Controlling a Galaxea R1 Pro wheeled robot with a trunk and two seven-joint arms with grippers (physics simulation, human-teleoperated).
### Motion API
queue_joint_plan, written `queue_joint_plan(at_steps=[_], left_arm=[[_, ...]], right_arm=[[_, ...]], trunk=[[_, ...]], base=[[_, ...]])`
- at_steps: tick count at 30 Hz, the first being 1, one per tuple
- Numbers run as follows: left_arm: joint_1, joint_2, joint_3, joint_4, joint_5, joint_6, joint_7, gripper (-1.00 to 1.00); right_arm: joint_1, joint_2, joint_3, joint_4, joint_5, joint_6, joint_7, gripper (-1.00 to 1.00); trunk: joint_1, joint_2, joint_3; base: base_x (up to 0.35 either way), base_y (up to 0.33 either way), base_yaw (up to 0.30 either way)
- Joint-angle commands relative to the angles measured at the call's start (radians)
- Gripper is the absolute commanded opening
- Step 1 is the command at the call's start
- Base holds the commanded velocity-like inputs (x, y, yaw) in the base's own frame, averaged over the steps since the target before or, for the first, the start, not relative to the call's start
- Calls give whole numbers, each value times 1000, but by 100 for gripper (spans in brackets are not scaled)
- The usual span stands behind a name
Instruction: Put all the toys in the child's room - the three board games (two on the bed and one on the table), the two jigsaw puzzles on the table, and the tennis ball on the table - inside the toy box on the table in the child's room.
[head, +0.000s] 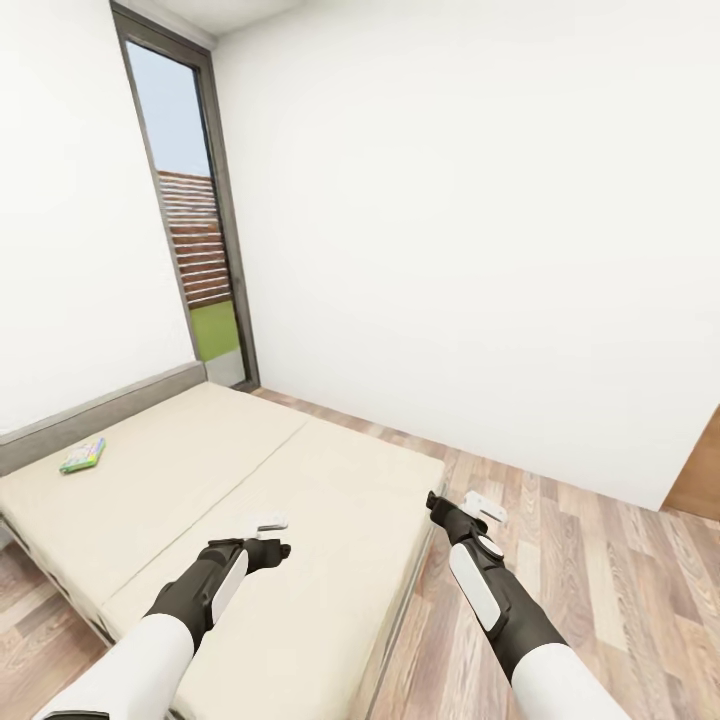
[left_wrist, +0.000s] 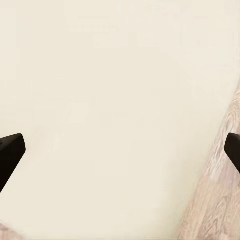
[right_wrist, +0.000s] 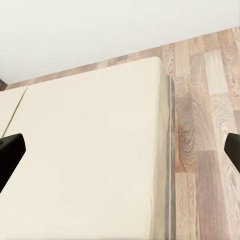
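Beige mattress fills the lower left of what I see from the head camera: the bed (head: 300, 500) sits low on its dark grey frame, running from the near foreground back toward the far left corner, where a tall dark-framed window (head: 190, 210) looks out on a slatted fence and a strip of grass. One board game (head: 82, 455), a small flat box printed in green and white, lies on the mattress near the grey headboard at the far left, well apart from both of my arms. My left hand (head: 268, 535) hangs over the mattress near the foot end, holding nothing. My left wrist camera looks straight down on plain beige bedding, with the dark fingertips (left_wrist: 11, 152) sitting at opposite edges of the picture, so that hand is spread wide. My right hand (head: 480, 512) is out over the wooden floor (head: 600, 560) just beside the corner of the bed, also empty. In the right wrist view its fingertips (right_wrist: 11, 152) stand equally far apart, spread wide, and between them I see the mattress (right_wrist: 95, 160) edge, the thin grey frame rail and the floor planks alongside, with the white wall beyond. A brown wooden panel (head: 700, 470) shows at the right edge of the head view; I cannot tell what it belongs to.
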Motion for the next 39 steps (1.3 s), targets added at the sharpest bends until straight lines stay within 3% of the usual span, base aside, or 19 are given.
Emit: queue_joint_plan(at_steps=[1,27,39], left_arm=[[-1,0,-1,-2,9,6,1,100],[-1,0,-1,-2,9,6,1,100],[-1,0,-1,-2,9,6,1,100]], right_arm=[[-1,0,3,-2,-5,4,-7,100],[-1,-2,1,-2,-5,4,-7,100],[-1,-2,1,-2,-5,3,-7,100]], trunk=[[1,-2,-2],[1,-2,15],[1,-2,17]], base=[[-15,25,-60],[-101,72,-190],[-29,30,-42]])
